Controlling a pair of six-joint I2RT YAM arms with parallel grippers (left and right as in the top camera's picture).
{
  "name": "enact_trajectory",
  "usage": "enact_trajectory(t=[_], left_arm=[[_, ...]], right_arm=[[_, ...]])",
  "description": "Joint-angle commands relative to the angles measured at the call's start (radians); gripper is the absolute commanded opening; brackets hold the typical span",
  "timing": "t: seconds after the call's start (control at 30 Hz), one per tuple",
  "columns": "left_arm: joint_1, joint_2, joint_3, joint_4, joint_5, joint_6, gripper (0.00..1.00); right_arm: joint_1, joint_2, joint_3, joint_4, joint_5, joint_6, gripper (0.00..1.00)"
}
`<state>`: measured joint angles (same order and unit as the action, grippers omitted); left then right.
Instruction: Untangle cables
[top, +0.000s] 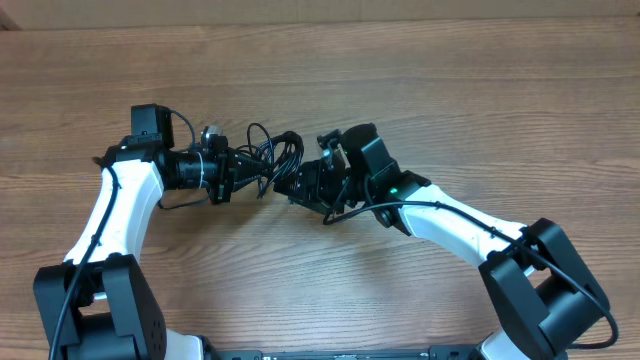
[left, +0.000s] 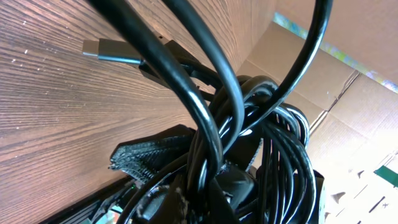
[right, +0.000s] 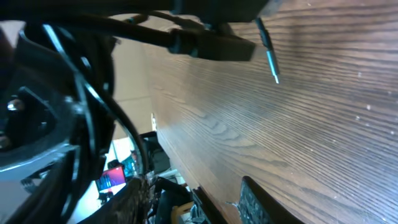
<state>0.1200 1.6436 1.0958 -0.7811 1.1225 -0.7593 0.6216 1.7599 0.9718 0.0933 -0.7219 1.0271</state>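
Wood-grain table (top: 450, 100); glossy black cables (top: 275, 150) knotted, looped.

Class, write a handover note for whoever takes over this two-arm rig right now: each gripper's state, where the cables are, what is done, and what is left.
Left gripper: at the cables, which drape across its wrist camera. It is shut.
Right gripper: against the same bundle from the other side. It is part open.
Cables: one knotted clump between the two grippers, with loops sticking out. A silvery plug pokes out of it.
Done: no cable separated yet.
Left: draw each cable out and lay it apart.
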Motion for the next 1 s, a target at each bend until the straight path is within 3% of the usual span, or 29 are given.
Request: enact_trajectory(t=[0.0,0.97], left_arm=[[0.004,0.005,0.02,-0.003,0.045,0.021,0.04],[0.003,0.005,0.02,-0.019,0.083,0.015,0.04]], right_arm=[[0.006,0.002,-0.004,0.031,-0.035,-0.003,0.47],[0.057,0.004,-0.004,0.055,0.234,0.122,0.52]])
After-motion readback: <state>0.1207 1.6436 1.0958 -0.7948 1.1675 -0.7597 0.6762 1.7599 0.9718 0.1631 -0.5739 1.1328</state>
